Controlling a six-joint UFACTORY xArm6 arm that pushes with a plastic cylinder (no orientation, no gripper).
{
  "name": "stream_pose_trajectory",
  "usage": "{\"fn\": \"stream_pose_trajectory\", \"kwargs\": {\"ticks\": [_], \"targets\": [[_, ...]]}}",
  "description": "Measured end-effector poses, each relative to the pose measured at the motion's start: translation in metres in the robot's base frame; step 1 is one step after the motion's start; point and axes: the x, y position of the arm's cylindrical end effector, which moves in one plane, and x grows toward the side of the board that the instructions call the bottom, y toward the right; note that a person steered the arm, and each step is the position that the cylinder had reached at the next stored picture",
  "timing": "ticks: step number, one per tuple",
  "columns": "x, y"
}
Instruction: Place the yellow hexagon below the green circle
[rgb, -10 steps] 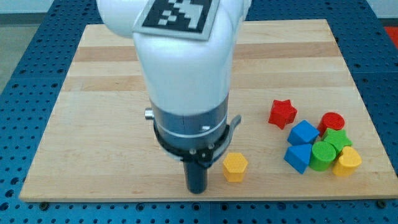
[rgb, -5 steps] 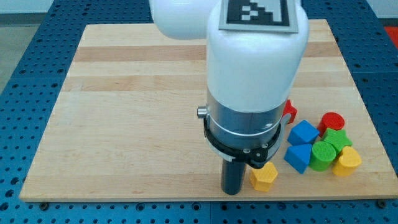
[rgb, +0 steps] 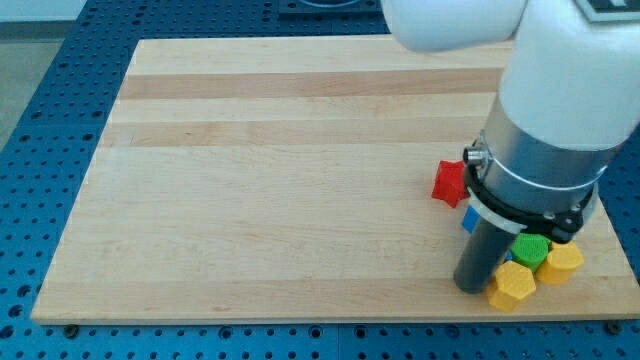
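One yellow hexagon (rgb: 513, 285) — touching my tip (rgb: 470, 287).

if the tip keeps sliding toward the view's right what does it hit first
Most likely the yellow hexagon, which sits right against my tip on its right side. Beyond it lie the green circle and another yellow block; depth there is hard to judge.

I can read no text, label, brand or number anywhere in my view. The only sign-like mark is a sliver of a black-and-white square-pattern marker (rgb: 608, 6) on top of my white arm housing (rgb: 560, 70), cut off at the view's top right corner; too little of it shows to make anything out. The pale wooden counter (rgb: 280, 180) and the coloured blocks carry no markings.
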Motion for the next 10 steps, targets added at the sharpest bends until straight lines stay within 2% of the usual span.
{"fn": "stream_pose_trajectory", "kwargs": {"ticks": [2, 4, 5, 10], "targets": [[0.000, 0.004], [0.010, -0.029], [0.025, -0.013], [0.018, 0.017]]}}
